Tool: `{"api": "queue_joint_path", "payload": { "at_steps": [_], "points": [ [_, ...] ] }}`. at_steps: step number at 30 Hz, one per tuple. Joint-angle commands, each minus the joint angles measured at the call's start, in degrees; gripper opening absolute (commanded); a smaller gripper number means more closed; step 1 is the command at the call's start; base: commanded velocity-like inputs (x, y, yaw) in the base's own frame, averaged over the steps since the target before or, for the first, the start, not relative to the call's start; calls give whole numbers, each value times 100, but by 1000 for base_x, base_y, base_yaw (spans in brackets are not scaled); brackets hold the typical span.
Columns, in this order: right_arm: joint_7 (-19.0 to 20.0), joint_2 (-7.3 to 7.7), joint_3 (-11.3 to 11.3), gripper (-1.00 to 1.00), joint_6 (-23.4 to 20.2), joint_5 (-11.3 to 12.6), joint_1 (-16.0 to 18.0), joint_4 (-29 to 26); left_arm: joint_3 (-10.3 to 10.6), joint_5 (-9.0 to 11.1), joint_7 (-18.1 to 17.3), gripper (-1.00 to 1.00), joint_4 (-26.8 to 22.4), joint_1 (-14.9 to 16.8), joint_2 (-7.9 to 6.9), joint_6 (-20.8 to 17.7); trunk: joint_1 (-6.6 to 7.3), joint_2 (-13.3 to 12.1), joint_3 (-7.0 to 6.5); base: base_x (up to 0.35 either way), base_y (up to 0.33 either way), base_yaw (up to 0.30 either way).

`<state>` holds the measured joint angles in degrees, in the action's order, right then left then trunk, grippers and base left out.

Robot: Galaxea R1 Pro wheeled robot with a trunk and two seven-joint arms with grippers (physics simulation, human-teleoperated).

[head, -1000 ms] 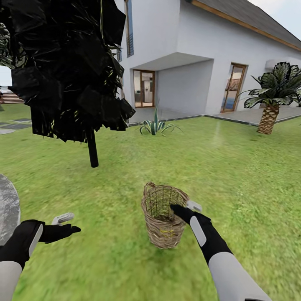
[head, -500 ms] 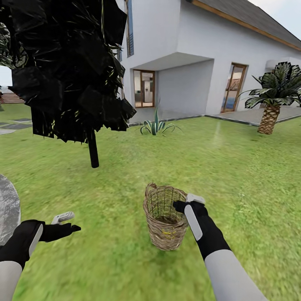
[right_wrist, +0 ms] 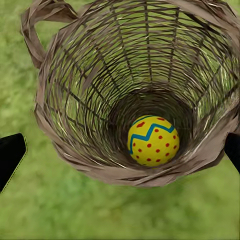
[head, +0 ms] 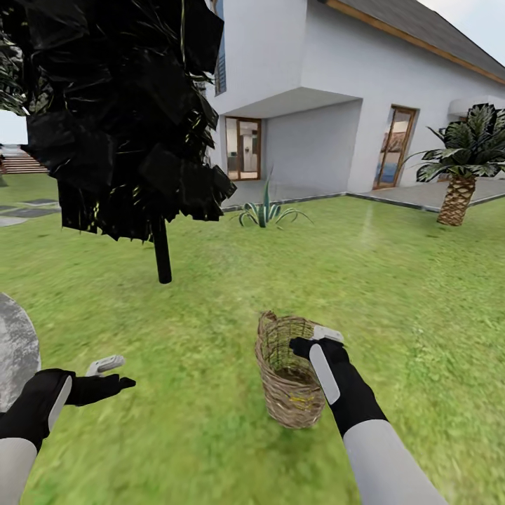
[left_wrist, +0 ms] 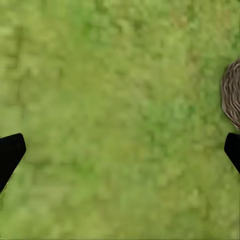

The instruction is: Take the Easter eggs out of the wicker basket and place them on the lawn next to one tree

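The wicker basket [head: 289,389] stands on the lawn [head: 210,435] just ahead of me, leaning slightly. My right gripper [head: 313,339] hovers open above its right rim. In the right wrist view I look straight down into the basket [right_wrist: 75,100], and one yellow Easter egg [right_wrist: 152,141] with red dots and a blue-green zigzag lies at the bottom, well below the open gripper [right_wrist: 120,152]. My left gripper [head: 116,374] hangs open and empty over bare grass to the basket's left. In the left wrist view a sliver of the basket [left_wrist: 231,95] shows beside grass [left_wrist: 110,120].
A thin black-trunked tree [head: 162,252] with black foliage stands back left. A mottled pale grey rounded surface [head: 10,351] sits at the left edge. Behind are a spiky plant [head: 266,210], a short palm [head: 456,200] and the white house [head: 337,84].
My right wrist has turned and drawn back from inside the basket mouth to above its right rim. The whole view shifted slightly, so the camera moved. My left arm held still.
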<state>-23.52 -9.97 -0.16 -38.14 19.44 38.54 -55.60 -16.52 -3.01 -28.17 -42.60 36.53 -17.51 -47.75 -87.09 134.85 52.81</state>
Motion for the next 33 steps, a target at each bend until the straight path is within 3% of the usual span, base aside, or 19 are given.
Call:
{"api": "queue_joint_path", "payload": {
  "at_steps": [1,8,15,21,33],
  "points": [
    [-40,-2,-1,100,-23,60,4,-8,-17,-33,-39,100,-3,4,2,-20,-1,3,6,200,175,0],
    [-27,-2,-68,100,-263,111,4,19,-14,-29,-39,100,-3,4,2,-15,-1,3,6,205,43,0],
    [-41,-2,-77,100,-356,449,4,491,-10,-24,-39,100,-3,4,4,-15,-1,3,6,24,2,0],
    [-69,-2,-80,100,-356,472,-4,871,-3,-24,-39,100,-3,4,11,-15,-1,3,6,5,0,0],
    [-74,-2,-81,100,-348,473,-5,942,0,-23,-39,100,-3,4,11,-6,-1,3,6,156,46,0]
  ]
}}
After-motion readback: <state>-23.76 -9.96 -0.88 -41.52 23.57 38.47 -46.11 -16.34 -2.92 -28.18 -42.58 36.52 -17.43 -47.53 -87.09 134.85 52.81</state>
